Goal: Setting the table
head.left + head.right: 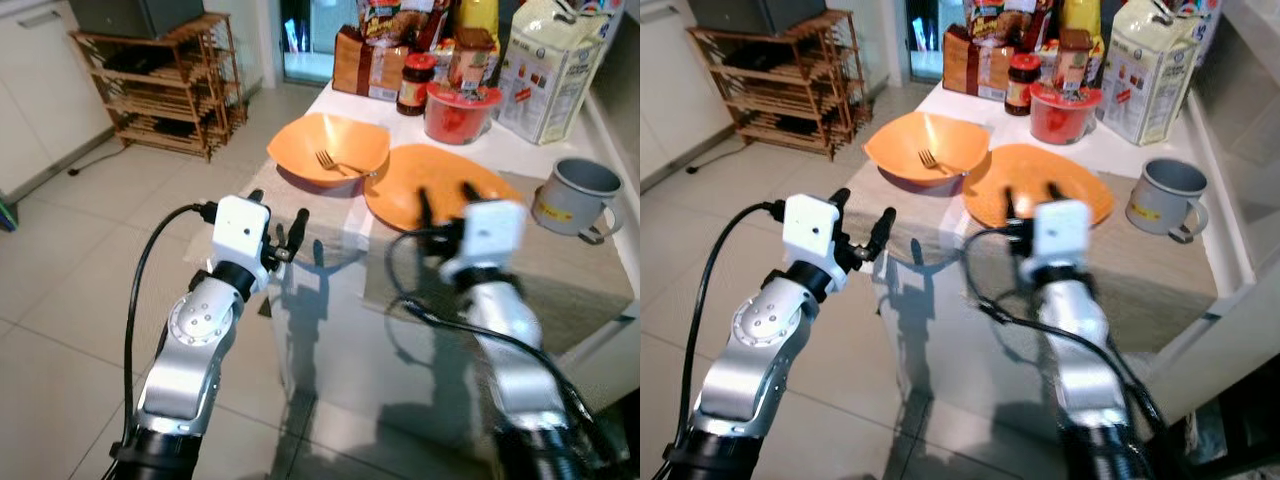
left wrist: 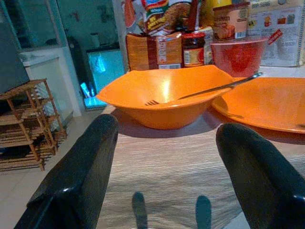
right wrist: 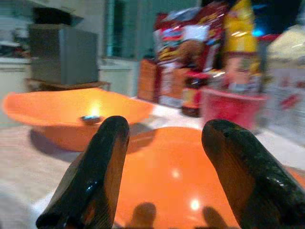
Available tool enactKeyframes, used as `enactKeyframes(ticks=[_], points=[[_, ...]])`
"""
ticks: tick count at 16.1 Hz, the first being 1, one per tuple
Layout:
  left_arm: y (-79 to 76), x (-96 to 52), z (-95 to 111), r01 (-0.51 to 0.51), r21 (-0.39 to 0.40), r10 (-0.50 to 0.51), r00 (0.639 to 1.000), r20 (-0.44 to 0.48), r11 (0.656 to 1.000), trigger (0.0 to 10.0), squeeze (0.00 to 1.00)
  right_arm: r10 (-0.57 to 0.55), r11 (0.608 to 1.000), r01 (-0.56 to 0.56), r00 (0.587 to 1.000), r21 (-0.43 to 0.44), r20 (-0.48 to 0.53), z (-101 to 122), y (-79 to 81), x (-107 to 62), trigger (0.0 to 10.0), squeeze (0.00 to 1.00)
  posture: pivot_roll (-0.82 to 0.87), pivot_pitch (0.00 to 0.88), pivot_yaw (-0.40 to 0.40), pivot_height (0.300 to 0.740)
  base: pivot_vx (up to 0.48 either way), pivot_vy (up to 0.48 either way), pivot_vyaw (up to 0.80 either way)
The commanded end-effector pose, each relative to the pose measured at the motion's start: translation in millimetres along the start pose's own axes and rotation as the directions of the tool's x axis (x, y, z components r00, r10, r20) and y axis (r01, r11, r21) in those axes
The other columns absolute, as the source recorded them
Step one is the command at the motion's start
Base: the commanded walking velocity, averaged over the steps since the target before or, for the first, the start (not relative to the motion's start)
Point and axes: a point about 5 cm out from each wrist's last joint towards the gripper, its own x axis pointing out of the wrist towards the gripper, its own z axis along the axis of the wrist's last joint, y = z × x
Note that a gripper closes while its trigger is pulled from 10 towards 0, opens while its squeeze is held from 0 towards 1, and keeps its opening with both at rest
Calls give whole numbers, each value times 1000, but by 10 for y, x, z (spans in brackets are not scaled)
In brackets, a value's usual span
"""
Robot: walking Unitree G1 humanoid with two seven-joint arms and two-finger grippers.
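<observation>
The left gripper (image 1: pixel 281 226), released, is held before the bowl (image 1: pixel 327 150) at the table's (image 1: pixel 560 290) left edge, fork (image 1: pixel 338 165) handle pointing rightward, while the right gripper (image 1: pixel 446 205), likewise released, is poised nearer, over the plate (image 1: pixel 440 185).

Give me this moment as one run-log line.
left hand: open, empty, facing orange bowl | right hand: open, empty, over orange plate | fork: in bowl | grey mug: beside plate

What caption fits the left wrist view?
Open left gripper faces an orange bowl holding a fork.
</observation>
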Motion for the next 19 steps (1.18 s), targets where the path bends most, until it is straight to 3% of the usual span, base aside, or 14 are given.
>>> enactKeyframes(ticks=[1,5,9,16,17,19], points=[[61,-37,51,-28,29,28,1000,7,999,10000,0,25,999,-25,1000,20,6,-14,51,61,10000,0,116,25,-5,740,0,0,0],[119,-108,83,-57,50,57,998,7,997,10000,0,77,996,-78,997,34,21,-21,176,217,10000,0,161,35,-16,740,0,0,0],[135,-157,113,-70,63,69,998,6,996,10000,0,122,992,-123,992,28,37,-42,319,261,10000,0,181,42,-17,740,0,0,0],[117,-150,123,-70,58,70,998,2,996,10000,0,95,995,-94,995,-12,31,-81,297,290,10000,0,165,45,-15,740,0,0,0],[114,-144,124,-68,56,68,998,2,996,10000,0,74,997,-73,996,-23,42,-69,265,296,0,0,162,44,-16,740,0,0,0],[105,-140,125,-66,54,66,998,3,996,10000,0,61,998,-59,997,-35,47,-59,243,298,0,0,159,46,-15,740,0,0,0]])
